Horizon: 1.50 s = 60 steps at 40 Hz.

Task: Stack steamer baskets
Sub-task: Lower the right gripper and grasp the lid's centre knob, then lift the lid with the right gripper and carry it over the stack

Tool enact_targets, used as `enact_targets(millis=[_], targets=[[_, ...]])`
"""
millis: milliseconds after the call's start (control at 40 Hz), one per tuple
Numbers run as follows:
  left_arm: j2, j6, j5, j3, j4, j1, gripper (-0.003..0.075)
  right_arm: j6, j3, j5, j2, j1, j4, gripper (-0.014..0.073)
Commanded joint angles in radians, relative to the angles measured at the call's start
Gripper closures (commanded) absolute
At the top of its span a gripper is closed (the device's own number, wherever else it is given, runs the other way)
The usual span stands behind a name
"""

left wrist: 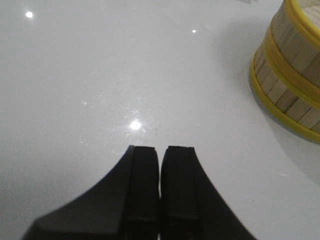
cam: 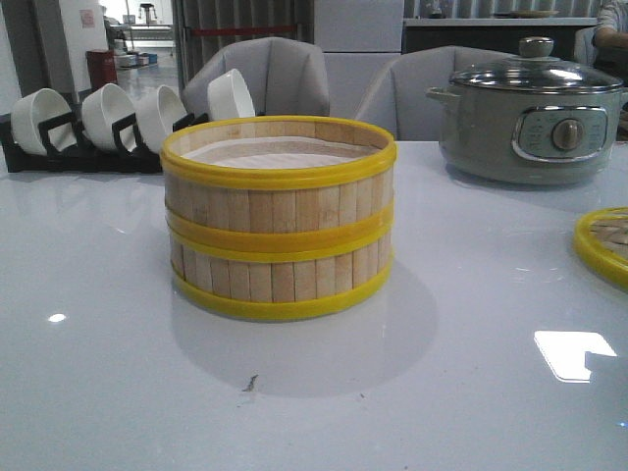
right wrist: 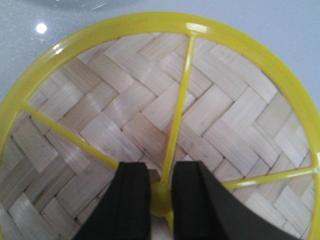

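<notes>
Two steamer baskets (cam: pixel 279 221) stand stacked in the middle of the white table, with pale slats, yellow rims and a pale liner inside the upper one. They also show at the edge of the left wrist view (left wrist: pixel 290 85). The woven bamboo lid (cam: pixel 603 245) lies at the table's right edge. In the right wrist view the lid (right wrist: pixel 100 115) fills the picture, and my right gripper (right wrist: pixel 161 167) is closed around its yellow knob (right wrist: pixel 161 197). My left gripper (left wrist: pixel 160 148) is shut and empty over bare table, to the left of the stack. Neither gripper shows in the front view.
A grey-green electric pot (cam: pixel 530 118) with a glass lid stands at the back right. White bowls (cam: pixel 128 113) sit on a black rack at the back left. Grey chairs stand behind the table.
</notes>
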<state>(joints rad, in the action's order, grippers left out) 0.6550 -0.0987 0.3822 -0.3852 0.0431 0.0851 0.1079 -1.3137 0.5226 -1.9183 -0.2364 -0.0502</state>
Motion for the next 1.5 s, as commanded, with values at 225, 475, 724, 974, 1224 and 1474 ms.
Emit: enact_targets(millis=[225, 475, 724, 974, 1224, 1474], targets=[[-0.001, -0.007, -0.077, -0.028, 0.003, 0.006, 0.0632, -0.006, -0.027, -0.007, 0.052, 0.004, -0.013, 0.0557], [-0.001, -0.007, -0.077, -0.028, 0.003, 0.006, 0.0632, -0.006, -0.028, 0.008, 0.112, 0.029, -0.012, 0.0557], [-0.001, -0.007, -0.077, -0.028, 0.003, 0.006, 0.0632, -0.006, -0.061, 0.050, 0.219, 0.087, 0.002, 0.0557], [-0.001, -0.007, -0.077, -0.028, 0.003, 0.006, 0.0632, -0.006, -0.245, 0.243, 0.245, 0.226, 0.004, 0.0557], [-0.001, -0.007, -0.077, -0.028, 0.003, 0.006, 0.0632, -0.006, -0.441, 0.312, 0.231, 0.448, 0.006, 0.0557], [-0.001, -0.007, -0.077, -0.028, 0.003, 0.006, 0.0632, -0.006, -0.683, 0.386, 0.096, 0.667, 0.044, 0.0557]])
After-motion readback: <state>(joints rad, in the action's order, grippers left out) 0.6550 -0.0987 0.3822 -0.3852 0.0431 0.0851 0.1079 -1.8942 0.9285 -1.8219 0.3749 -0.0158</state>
